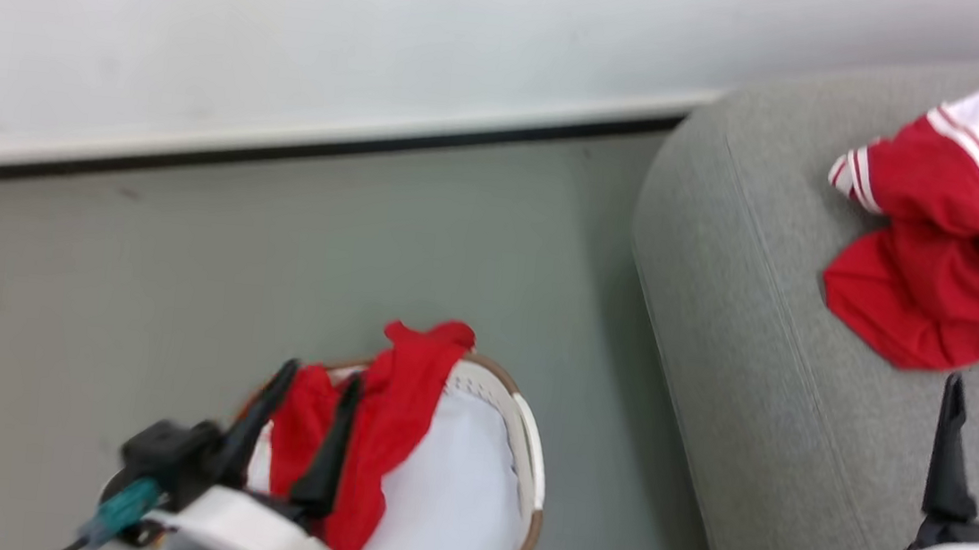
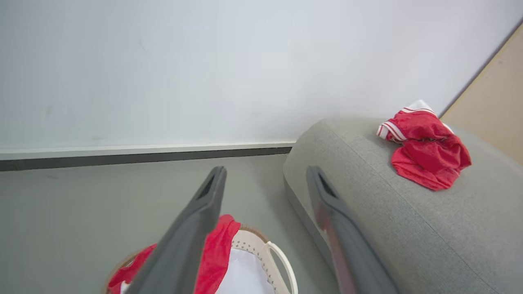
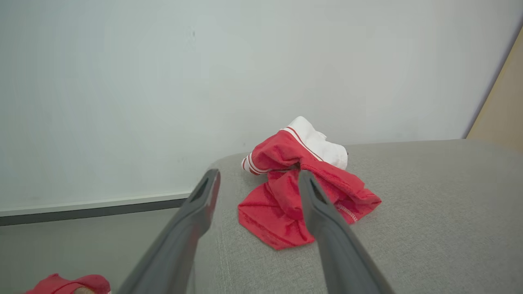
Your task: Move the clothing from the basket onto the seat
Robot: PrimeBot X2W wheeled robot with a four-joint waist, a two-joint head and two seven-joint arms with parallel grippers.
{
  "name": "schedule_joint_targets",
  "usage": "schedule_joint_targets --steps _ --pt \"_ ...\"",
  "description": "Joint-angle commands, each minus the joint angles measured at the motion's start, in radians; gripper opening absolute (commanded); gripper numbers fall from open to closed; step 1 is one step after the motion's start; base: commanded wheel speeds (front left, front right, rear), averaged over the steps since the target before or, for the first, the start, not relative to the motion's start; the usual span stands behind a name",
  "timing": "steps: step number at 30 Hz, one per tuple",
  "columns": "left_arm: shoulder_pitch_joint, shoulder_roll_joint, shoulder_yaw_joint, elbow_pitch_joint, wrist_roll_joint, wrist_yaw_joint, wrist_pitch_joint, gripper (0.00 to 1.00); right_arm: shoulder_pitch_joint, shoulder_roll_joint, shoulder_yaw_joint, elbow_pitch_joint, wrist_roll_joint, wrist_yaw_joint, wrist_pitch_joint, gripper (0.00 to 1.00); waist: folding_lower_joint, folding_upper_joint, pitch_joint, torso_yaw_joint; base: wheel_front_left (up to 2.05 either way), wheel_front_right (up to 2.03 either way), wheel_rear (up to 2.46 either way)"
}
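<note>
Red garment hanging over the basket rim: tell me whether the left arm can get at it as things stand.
Probably yes. The left gripper is open, well above and short of the basket, and the red garment draped over its rim lies farther ahead and well below, with nothing in between.

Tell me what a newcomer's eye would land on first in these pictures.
The bright red and white garment crumpled on the grey seat at the right grabs the eye first. Next comes a second red garment draped over the rim of the white basket on the floor, with the open left gripper well above and short of it.
</note>
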Motion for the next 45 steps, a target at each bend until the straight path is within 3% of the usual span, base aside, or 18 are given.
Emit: schedule_joint_targets --steps 1,7,19,31,45 --pt "0.041 -0.013 0.03 0.001 0.024 -0.004 -0.001 1.0 0.031 -0.001 0.005 -0.014 0.002 -0.002 0.0 1.0 0.0004 0.0 -0.072 0.046 0.0 0.0 0.0" --pt "0.202 -0.082 0.187 0.023 0.106 -0.034 -0.001 1.0 0.156 0.005 0.074 -0.037 0.014 -0.002 0.0 1.0 0.0004 0.0 -0.167 0.093 0.0 0.0 0.0" --pt "0.329 -0.197 0.363 0.063 0.265 -0.12 -0.001 1.0 0.282 0.005 0.209 -0.001 0.088 -0.002 0.0 1.0 0.0004 0.0 -0.248 0.169 0.0 0.0 0.0" --pt "0.342 -0.266 0.447 0.096 0.34 -0.202 -0.001 1.0 0.268 0.006 0.244 0.03 0.098 -0.002 0.0 1.0 0.0004 0.0 -0.26 0.184 0.0 0.0 0.0" --pt "0.341 -0.296 0.493 0.111 0.372 -0.236 -0.001 1.0 0.279 0.006 0.26 0.036 0.108 -0.002 0.0 1.0 0.0004 0.0 -0.256 0.172 0.0 0.0 0.0"
